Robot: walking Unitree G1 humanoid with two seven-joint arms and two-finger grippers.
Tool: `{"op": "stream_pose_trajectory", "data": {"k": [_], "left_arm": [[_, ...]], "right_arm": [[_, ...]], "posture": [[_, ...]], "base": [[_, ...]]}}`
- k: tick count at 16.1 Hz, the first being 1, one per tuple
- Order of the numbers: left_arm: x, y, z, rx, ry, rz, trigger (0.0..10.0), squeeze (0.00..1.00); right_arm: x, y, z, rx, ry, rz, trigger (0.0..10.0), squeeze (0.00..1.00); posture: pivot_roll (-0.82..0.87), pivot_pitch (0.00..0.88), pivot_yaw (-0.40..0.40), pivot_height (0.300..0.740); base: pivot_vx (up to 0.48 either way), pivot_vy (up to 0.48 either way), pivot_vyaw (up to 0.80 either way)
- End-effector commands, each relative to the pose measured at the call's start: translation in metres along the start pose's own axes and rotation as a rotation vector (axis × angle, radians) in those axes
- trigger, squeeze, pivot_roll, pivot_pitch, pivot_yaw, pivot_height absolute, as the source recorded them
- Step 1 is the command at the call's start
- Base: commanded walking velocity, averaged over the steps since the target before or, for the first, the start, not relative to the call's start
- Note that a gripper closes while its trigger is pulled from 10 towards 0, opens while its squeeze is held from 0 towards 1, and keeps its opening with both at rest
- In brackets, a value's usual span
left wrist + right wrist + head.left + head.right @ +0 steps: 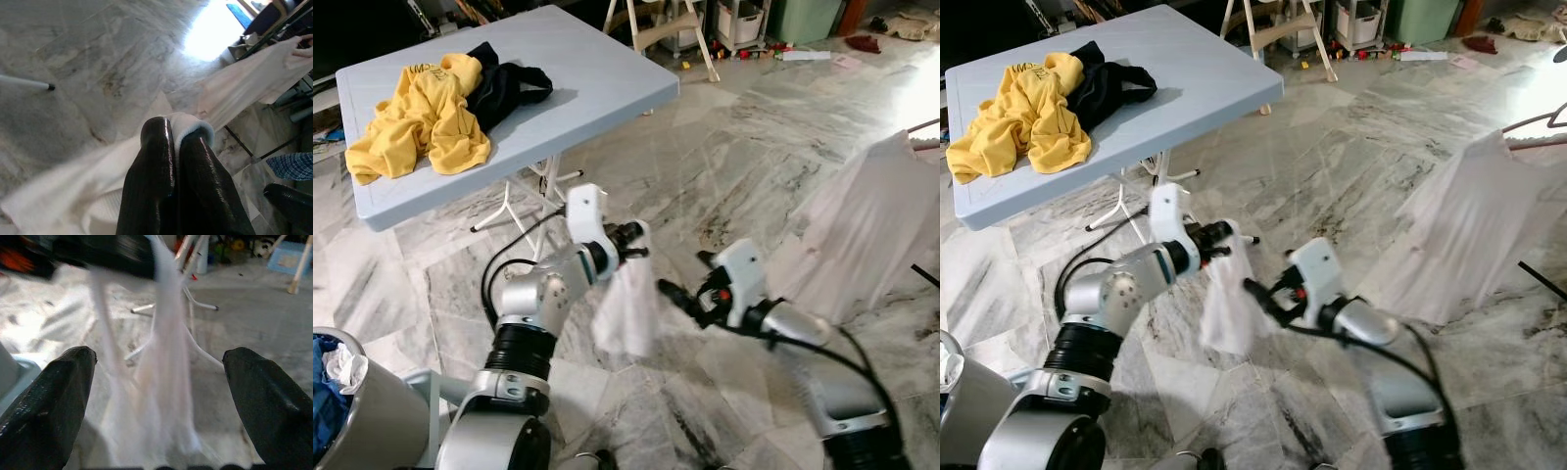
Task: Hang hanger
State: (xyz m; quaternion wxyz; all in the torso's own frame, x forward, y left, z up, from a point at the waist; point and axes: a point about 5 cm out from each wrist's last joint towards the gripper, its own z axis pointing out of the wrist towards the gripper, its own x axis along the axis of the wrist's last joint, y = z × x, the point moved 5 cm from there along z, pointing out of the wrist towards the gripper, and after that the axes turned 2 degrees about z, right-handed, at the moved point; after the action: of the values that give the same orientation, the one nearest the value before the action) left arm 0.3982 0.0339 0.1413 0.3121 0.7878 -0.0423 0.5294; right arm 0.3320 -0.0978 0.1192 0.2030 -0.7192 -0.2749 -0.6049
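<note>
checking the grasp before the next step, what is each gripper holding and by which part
The left gripper is shut on a white garment, pinching a bunched fold at its top so it hangs down. The right gripper is open beside it, holding nothing.

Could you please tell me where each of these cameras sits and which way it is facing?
Left eye: on the head, facing forward and down at both arms, the blue table and marble floor.
Right eye: beside it, same scene.
Left wrist: along the left gripper, shut on a white cloth.
Right wrist: along the open right gripper, facing that cloth.
Shared: the cloth; the hung white garment.
</note>
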Motion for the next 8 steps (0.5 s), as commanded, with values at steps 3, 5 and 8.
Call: {"op": "stream_pose_trajectory", "data": {"k": [3,5,8], "left_arm": [[0.008,0.012,0.0,-0.066,0.021,0.034,10.0,0.0],[0.011,0.014,0.003,-0.06,0.031,0.035,10.0,0.0],[0.019,0.02,0.006,-0.073,0.047,0.04,10.0,0.0]], "right_arm": [[0.006,-0.013,0.001,0.041,0.028,0.013,10.0,0.0],[0.007,-0.023,0.001,0.086,0.026,0.028,10.0,0.0],[0.005,-0.033,0.001,0.127,0.02,0.036,10.0,0.0]], "posture": [[-0.11,0.129,0.15,0.74],[-0.11,0.129,0.154,0.74],[-0.11,0.128,0.158,0.74]], "base": [[0.0,0.0,0.0],[0.0,0.0,0.0],[0.0,0.0,0.0]]}}
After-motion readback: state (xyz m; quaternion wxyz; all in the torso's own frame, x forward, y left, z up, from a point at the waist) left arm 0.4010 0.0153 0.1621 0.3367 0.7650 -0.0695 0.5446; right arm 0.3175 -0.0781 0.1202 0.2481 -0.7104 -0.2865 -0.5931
